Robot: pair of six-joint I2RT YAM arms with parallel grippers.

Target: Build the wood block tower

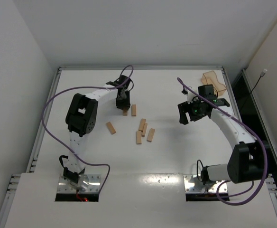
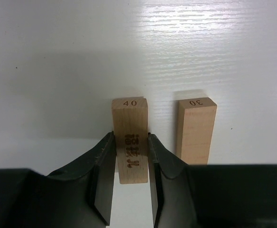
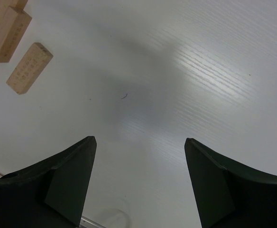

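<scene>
Several light tan wood blocks lie flat on the white table; no stacked tower shows. My left gripper (image 1: 123, 102) is at the far middle-left, shut on one wood block (image 2: 130, 142) marked 40, fingers (image 2: 105, 152) pressing both its long sides. A second block (image 2: 195, 133) marked 30 lies parallel just to its right, also in the top view (image 1: 133, 110). One block (image 1: 111, 128) lies alone. A loose cluster of blocks (image 1: 144, 130) lies mid-table. My right gripper (image 1: 188, 114) is open and empty above bare table, also in its wrist view (image 3: 139, 142); cluster blocks (image 3: 29, 68) are at its upper left.
A translucent orange-tan tray (image 1: 213, 80) sits at the far right corner behind the right arm. Purple cables loop over both arms. White walls border the table (image 1: 176, 156) at left, back and right.
</scene>
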